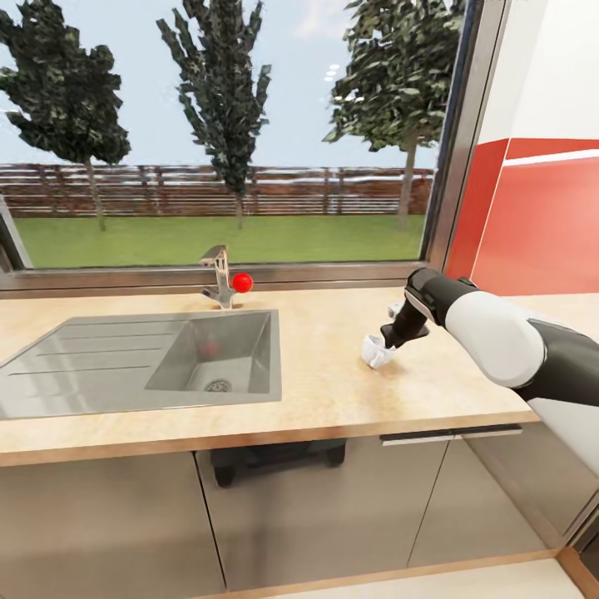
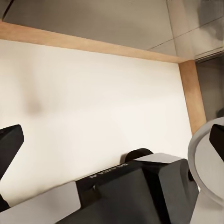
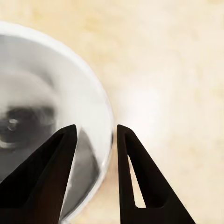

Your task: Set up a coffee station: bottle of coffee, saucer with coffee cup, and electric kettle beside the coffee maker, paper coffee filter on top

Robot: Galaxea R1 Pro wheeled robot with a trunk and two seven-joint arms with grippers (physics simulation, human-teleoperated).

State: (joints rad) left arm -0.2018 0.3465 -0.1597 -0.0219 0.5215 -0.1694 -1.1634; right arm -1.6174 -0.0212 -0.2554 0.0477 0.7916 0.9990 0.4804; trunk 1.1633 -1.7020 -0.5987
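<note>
A white coffee cup point(image 1: 376, 353) sits low over the light wooden countertop point(image 1: 333, 391), right of the sink. My right gripper point(image 1: 384, 341) reaches down from the right and is partly open around the cup's rim. In the right wrist view the glossy round rim point(image 3: 105, 116) runs between the two dark fingers point(image 3: 135, 177), one inside the cup and one outside, with only the outer finger over bare countertop point(image 3: 172, 70). I cannot tell whether the cup touches the counter. My left gripper point(image 2: 112, 140) hangs open over the cream floor point(image 2: 93, 93), beside my dark base point(image 2: 140, 191).
A steel sink point(image 1: 158, 358) with a drainboard fills the counter's left half, and a tap point(image 1: 219, 274) with a red knob point(image 1: 242, 282) stands behind it. A window point(image 1: 225, 133) spans the back. A red wall point(image 1: 541, 216) rises at right. Grey cabinet doors point(image 1: 333, 507) stand below.
</note>
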